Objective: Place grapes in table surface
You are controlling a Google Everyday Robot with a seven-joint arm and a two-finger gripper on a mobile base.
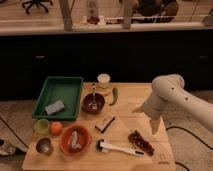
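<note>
The grapes (140,143) are lying on the tabletop (130,107), lower right, beside the brush (120,148). The gripper (154,126) is hovering just above; jaws released (apparently). Soft and lumpy, probably best pinched mid-bunch, gently.

My hand (154,128), a matt pale shell like my smooth white plastic arm (172,95), hangs near the bench's right edge, above the bumpy dark grapes (140,142) lying on matt tan wood planks (127,110); left side, smooth green plastic tray (48,95); front-left corner, shiny metal cup (44,146)
</note>
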